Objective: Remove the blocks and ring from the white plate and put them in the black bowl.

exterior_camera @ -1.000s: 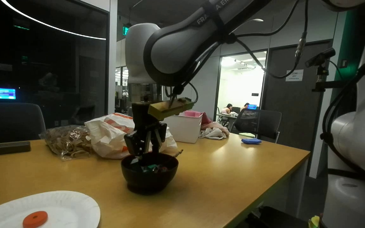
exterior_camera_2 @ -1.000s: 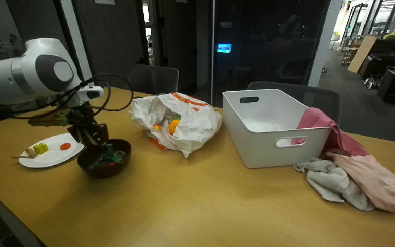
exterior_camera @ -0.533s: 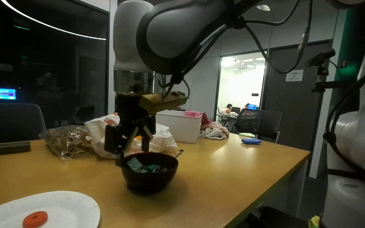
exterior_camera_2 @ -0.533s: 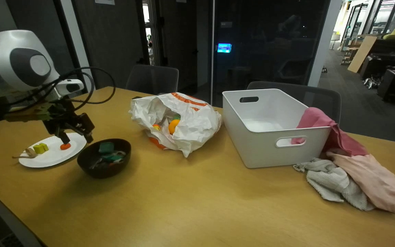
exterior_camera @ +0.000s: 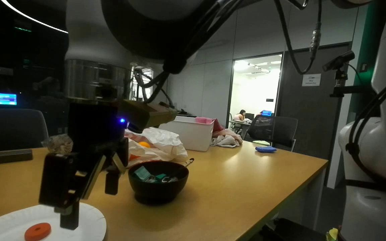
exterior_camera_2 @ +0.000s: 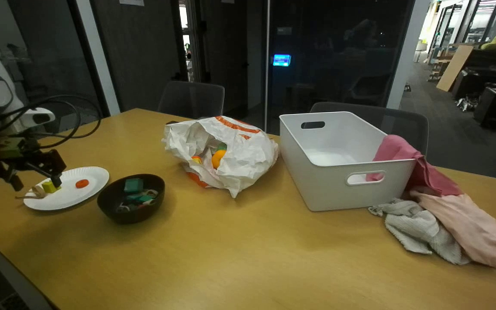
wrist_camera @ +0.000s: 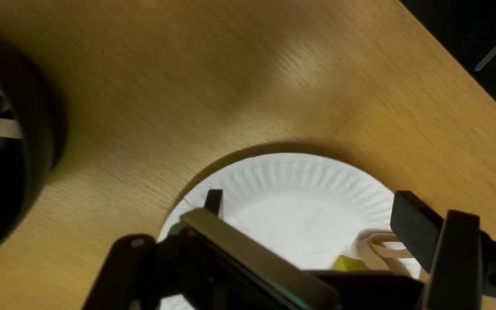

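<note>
My gripper point(exterior_camera: 90, 201) stands open above the white plate point(exterior_camera: 90, 221), with nothing between its fingers in the wrist view. On the plate lies a flat orange-red ring point(exterior_camera_2: 82, 184), hidden in the wrist view. Beside it are yellow-green blocks point(exterior_camera_2: 50, 186), partly covered by the gripper point(wrist_camera: 310, 206) in the wrist view, and a tan looped band point(wrist_camera: 383, 249) near the plate's edge. In both exterior views the black bowl point(exterior_camera_2: 131, 215) sits next to the plate, holding teal blocks point(exterior_camera: 142, 174) and other small pieces. The bowl's wall point(wrist_camera: 37, 120) shows at the wrist view's left.
A crumpled white bag point(exterior_camera_2: 239, 150) with orange items lies behind the bowl. Farther along stand a white bin point(exterior_camera_2: 338, 185) and cloths point(exterior_camera_2: 437, 232). A dark oblong block point(exterior_camera: 7, 156) and a blue item point(exterior_camera: 265, 149) are on the table point(wrist_camera: 144, 64), whose edge shows in the wrist view.
The gripper has risen out of the black bowl, spread its fingers wider and travelled across to the plate. A teal block that was between the fingers now rests in the bowl.
</note>
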Motion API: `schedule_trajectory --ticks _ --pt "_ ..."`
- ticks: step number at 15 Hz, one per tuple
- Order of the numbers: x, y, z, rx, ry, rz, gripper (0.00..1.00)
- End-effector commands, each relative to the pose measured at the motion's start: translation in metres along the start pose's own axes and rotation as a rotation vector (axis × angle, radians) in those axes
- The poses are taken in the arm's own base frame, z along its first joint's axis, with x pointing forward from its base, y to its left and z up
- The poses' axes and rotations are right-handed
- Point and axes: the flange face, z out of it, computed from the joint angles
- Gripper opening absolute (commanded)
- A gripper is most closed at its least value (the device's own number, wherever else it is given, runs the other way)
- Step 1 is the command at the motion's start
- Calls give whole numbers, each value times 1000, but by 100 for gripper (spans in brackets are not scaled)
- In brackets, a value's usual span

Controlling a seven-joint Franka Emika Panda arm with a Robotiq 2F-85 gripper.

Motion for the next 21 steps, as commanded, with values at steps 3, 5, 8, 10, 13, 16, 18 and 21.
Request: schedule_trajectory --ticks 3,5,8,10,13,16,18,21 --pt "41 -35 37 -40 -20 -135 100" --pt "57 -38 51 -58 -26 -157 100" --pt "80 -43 64 -75 -30 -185 100" --pt "94 -50 66 -52 -29 -179 100" --pt "112 -63 57 -14 -22 -140 100" --pt "123 -71 48 -3 -6 -150 100" --pt "127 -70 50 0 -8 -181 100" --pt "126 -59 59 -13 -30 -198 100"
